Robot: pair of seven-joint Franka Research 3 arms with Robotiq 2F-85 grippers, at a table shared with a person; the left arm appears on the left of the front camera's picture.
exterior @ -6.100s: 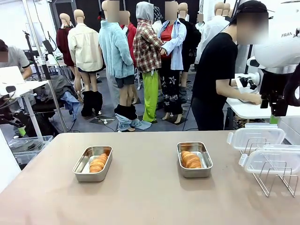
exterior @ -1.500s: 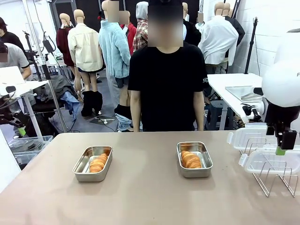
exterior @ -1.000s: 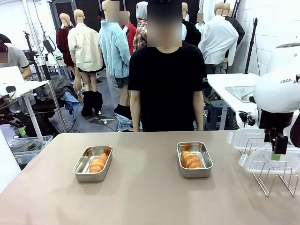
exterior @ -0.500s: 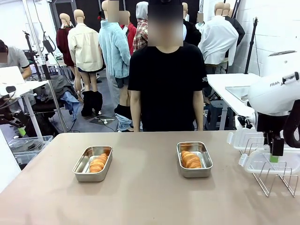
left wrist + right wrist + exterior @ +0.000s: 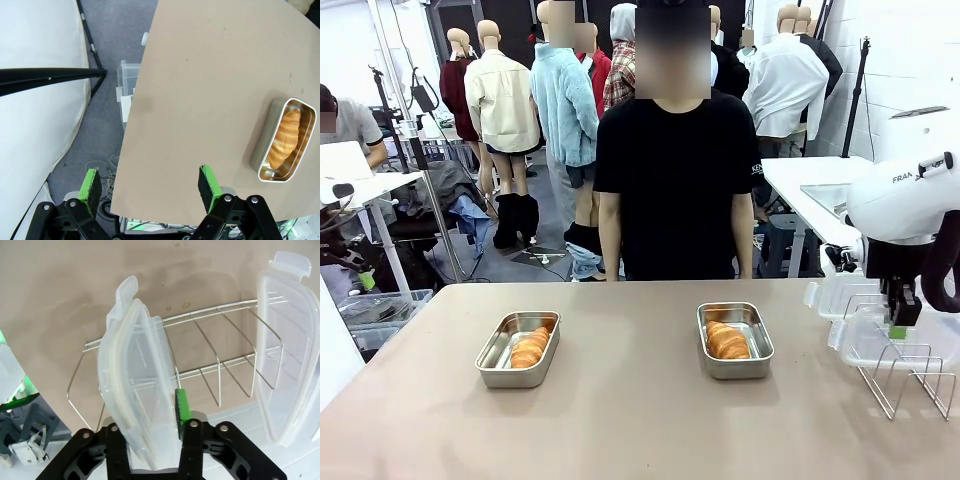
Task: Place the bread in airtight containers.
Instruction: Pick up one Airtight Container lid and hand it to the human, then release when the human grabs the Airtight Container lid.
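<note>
Left pincer spread wide, gripping nothing, above the table's left edge. Left of centre, steel pan with one golden bread roll lying inside. Right of centre, second pan, second roll inside. Far right, right pincer narrowed onto the near clear lid standing in a wire rack; farther lid just beyond.

2 croissants, 1 per open pan.
</note>
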